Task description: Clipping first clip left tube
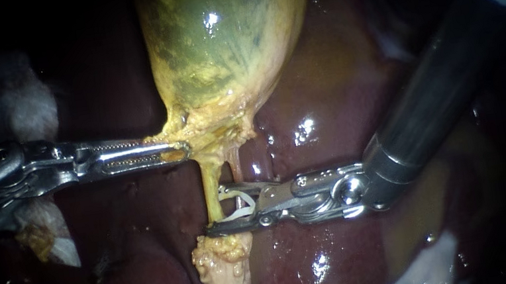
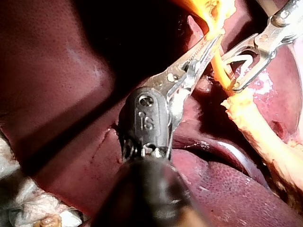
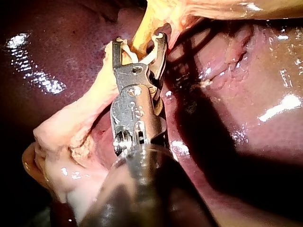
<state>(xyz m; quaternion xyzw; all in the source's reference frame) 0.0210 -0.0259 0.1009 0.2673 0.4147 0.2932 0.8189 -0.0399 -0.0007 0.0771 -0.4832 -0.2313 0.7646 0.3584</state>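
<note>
Gallbladder: the yellow-green gallbladder point(image 1: 224, 39) hangs from 12 o'clock in the endoscope view, lying on the dark red liver point(image 1: 320, 98).
Left instrument: my left instrument point(image 1: 186, 148) comes in from 9 o'clock. Its long jaws are clamped on the yellow tissue at the gallbladder's neck.
Why it holds there: I judge that this grip pulls the neck toward 9 o'clock, so the tubes below stand stretched and apart from the liver.
Left tube: the left tube point(image 1: 210, 188), yellow, runs from the neck toward 6 o'clock, just below centre, into a pale lumpy stump point(image 1: 226, 273).
Right tube: a thinner, paler right tube point(image 1: 234, 165) lies just beside it at its 3 o'clock side.
Right instrument: my right instrument point(image 1: 216, 211) comes in from 2 o'clock. Its jaws stand wide apart and carry an unclosed white clip point(image 1: 242, 205) between them.
Why it sits there: the jaws straddle the left tube, one on each side, near their tips. The right wrist view shows the tube passing between them. I judge they are lined up to squeeze the clip across it.
Clip on tube: none yet.
Risk: the tube sits near the tips, so the clip may catch only part of it.
Count: two instruments, one gallbladder, two tubes, one clip, one stump.
</note>
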